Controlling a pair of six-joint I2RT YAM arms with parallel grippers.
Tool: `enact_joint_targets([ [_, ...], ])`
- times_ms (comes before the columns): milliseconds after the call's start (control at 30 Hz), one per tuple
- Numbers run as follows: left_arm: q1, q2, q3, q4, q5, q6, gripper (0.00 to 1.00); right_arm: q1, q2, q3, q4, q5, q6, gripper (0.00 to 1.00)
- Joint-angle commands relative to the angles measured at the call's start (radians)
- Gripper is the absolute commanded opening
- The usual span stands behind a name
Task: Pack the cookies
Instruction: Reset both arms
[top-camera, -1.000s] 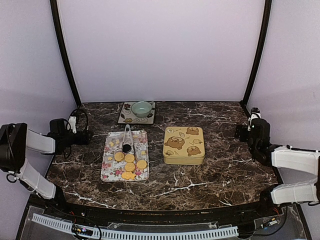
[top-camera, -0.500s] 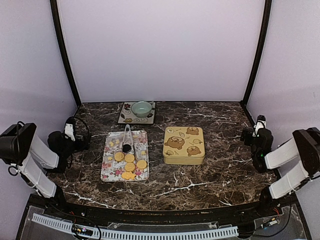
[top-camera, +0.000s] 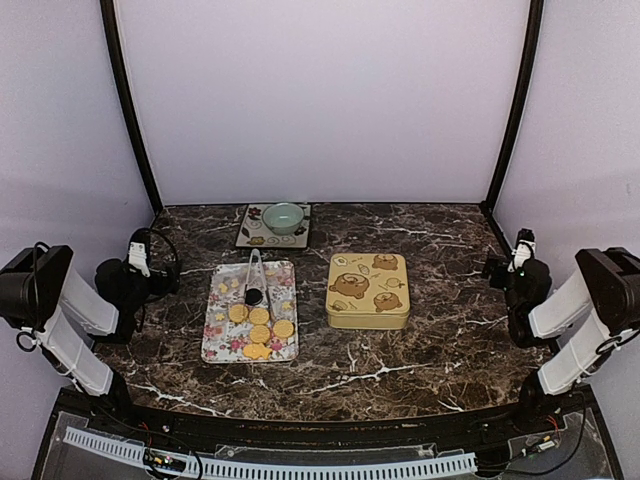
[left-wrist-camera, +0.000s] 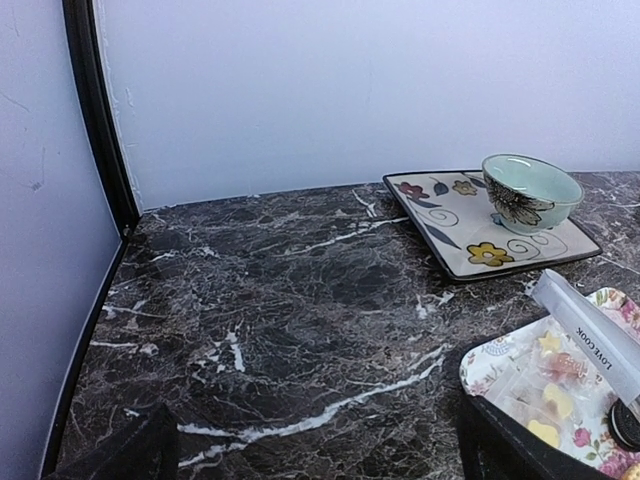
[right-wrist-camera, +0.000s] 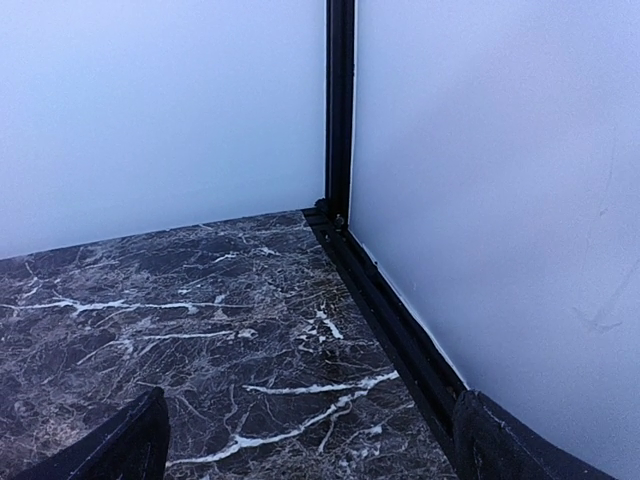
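The cookies (top-camera: 260, 330), golden and round, lie on a floral tray (top-camera: 215, 335) left of centre, with one dark cookie (top-camera: 254, 296) among them. Clear tongs (top-camera: 254, 270) rest across the tray's far end. In the left wrist view the tray's corner (left-wrist-camera: 500, 360) shows at the right with pale yellow cookies (left-wrist-camera: 545, 402) and the tongs (left-wrist-camera: 590, 335). A yellow bear-print tin (top-camera: 368, 290) sits shut, right of the tray. My left gripper (top-camera: 160, 280) (left-wrist-camera: 320, 462) stands open over bare marble left of the tray. My right gripper (top-camera: 500, 270) (right-wrist-camera: 310, 462) is open, empty, facing the back right corner.
A green bowl (top-camera: 284, 217) (left-wrist-camera: 530, 192) stands on a flowered square plate (top-camera: 255, 235) (left-wrist-camera: 470, 240) at the back. White walls with black corner posts (right-wrist-camera: 340, 110) enclose the dark marble table (top-camera: 440, 350).
Both arms have shifted only a little, still close to the side walls. Over the last half second they have hardly moved. Tray, tin and bowl are unchanged.
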Motion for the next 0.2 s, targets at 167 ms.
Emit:
enact_joint_targets([
  [167,-0.033,-0.004,0.020,0.008,-0.052,0.032,0.99,-0.007,0.002,0.005,0.059,-0.011,0.008,1.00],
])
